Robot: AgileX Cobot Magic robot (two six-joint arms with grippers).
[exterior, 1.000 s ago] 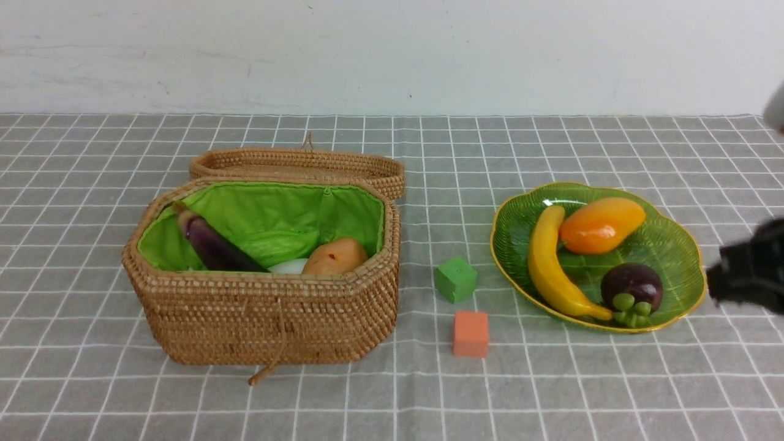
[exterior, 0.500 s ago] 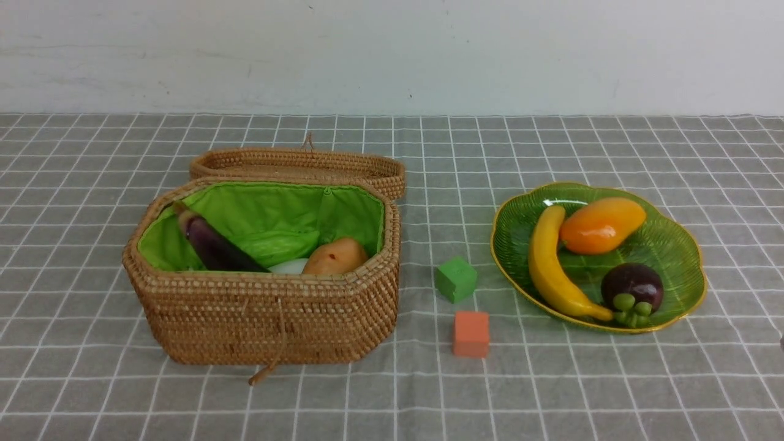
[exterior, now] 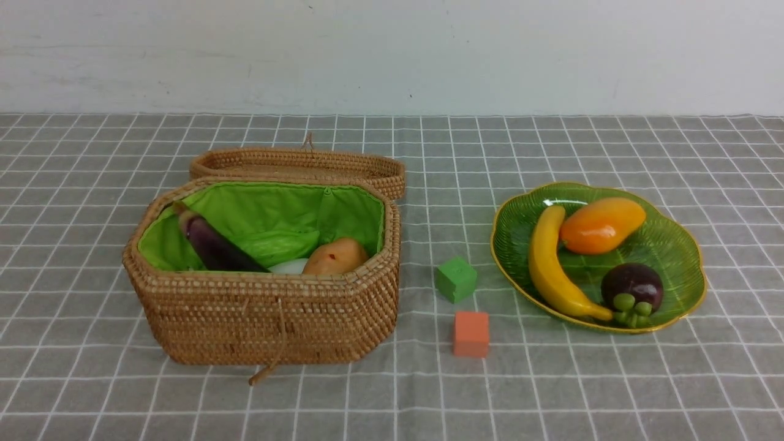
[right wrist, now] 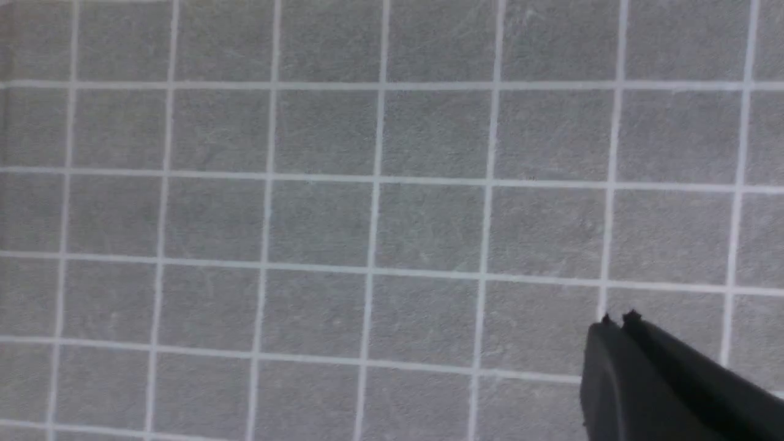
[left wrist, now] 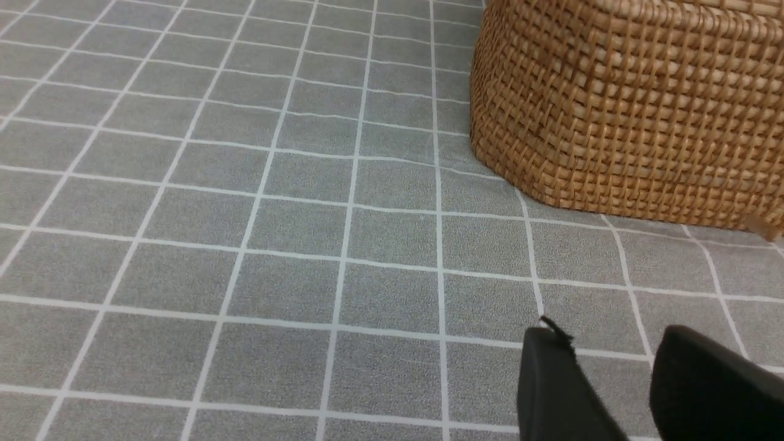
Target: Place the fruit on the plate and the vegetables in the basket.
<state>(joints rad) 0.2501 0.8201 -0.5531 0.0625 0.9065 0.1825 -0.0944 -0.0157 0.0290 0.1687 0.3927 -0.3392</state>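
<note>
On the green plate (exterior: 677,242) at the right lie a yellow banana (exterior: 551,266), an orange mango (exterior: 601,225) and a purple mangosteen (exterior: 632,286). The wicker basket (exterior: 269,315) at the left holds a purple eggplant (exterior: 211,244), a light green gourd (exterior: 275,245), a white radish (exterior: 289,266) and a tan potato (exterior: 335,256). Neither arm shows in the front view. My left gripper (left wrist: 606,343) hangs open and empty over the cloth beside the basket wall (left wrist: 631,104). Over bare cloth my right gripper (right wrist: 617,320) is shut on nothing.
A small green cube (exterior: 456,279) and a small orange cube (exterior: 471,334) sit between basket and plate. The basket's lid (exterior: 300,164) lies open behind it. A grey checked cloth (exterior: 392,398) covers the table up to a white wall.
My right arm has drawn back from beside the plate and left the front view. Its fingers have closed. Nothing on the table has moved.
</note>
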